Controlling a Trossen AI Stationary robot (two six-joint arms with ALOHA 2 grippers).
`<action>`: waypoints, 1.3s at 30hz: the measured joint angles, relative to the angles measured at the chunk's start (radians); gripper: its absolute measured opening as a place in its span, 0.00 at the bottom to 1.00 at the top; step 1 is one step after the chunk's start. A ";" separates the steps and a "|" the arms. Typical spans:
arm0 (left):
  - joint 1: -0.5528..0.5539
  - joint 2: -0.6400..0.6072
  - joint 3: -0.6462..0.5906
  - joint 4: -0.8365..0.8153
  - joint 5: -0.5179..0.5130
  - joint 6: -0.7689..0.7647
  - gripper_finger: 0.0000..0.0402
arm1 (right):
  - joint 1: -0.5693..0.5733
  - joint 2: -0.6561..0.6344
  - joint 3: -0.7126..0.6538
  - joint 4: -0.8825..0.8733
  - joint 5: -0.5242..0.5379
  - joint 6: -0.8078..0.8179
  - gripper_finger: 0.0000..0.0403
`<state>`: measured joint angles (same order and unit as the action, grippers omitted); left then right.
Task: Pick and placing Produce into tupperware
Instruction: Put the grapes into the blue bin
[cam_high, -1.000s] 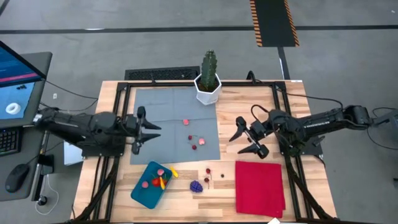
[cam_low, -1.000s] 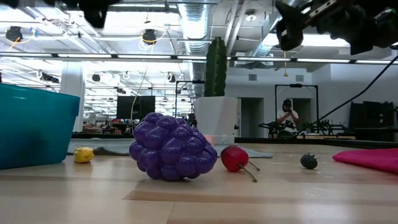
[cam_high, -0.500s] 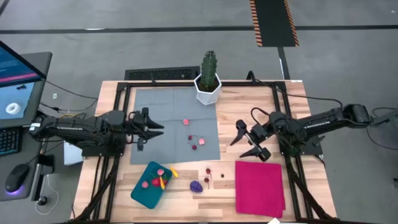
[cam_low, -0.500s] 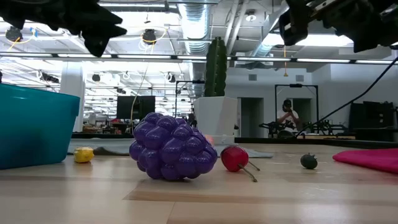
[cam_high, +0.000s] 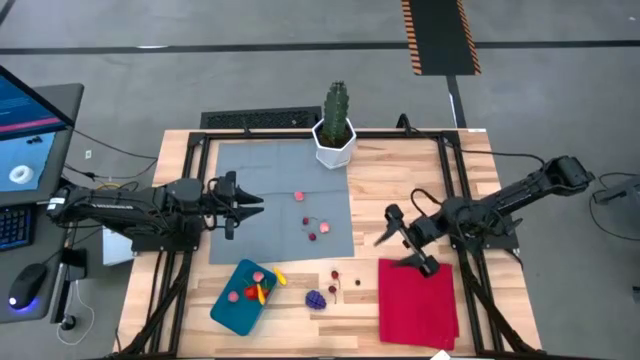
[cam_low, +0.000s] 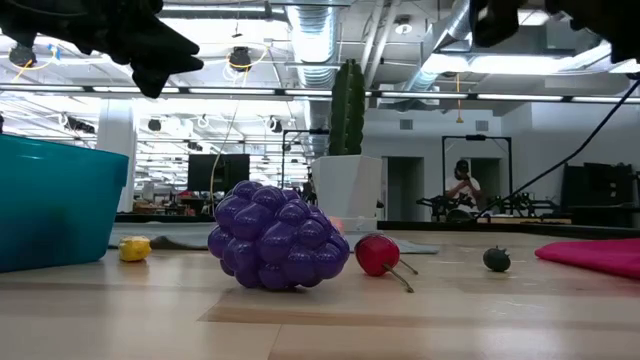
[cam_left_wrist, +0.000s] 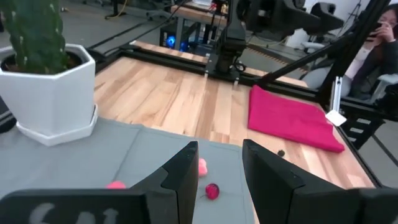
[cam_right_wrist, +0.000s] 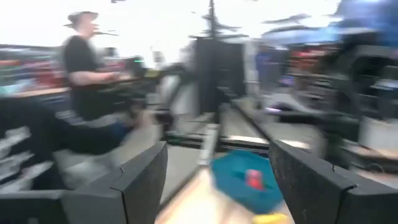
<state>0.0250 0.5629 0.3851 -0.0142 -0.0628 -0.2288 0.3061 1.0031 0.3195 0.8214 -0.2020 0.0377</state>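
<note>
My right claw (cam_high: 404, 243), fingers spread and empty, hangs beside the red cloth (cam_high: 417, 298), cherries (cam_high: 333, 282) and grape bunch (cam_high: 315, 298) lying between cloth and tupperware (cam_high: 241, 297); risk: tiny cherries rolling off the pads.

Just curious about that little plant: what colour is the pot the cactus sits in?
White. The pot shows best in the left wrist view.

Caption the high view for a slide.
Both open grippers, left gripper and right gripper, hover while produce lies outside the tupperware.
</note>
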 joint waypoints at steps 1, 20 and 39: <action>0.000 0.000 0.000 -0.001 0.000 -0.003 0.28 | 0.006 0.000 0.000 -0.008 0.057 0.005 0.75; 0.000 -0.001 0.000 -0.025 0.003 -0.022 0.28 | 0.109 0.304 0.375 -0.651 0.544 0.412 0.75; -0.003 0.000 0.000 -0.087 0.003 -0.022 0.28 | 0.203 0.887 0.955 -1.092 0.540 0.602 0.75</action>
<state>0.0219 0.5629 0.3851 -0.1013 -0.0593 -0.2512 0.5087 1.8904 1.2747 -0.2702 0.3382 0.6395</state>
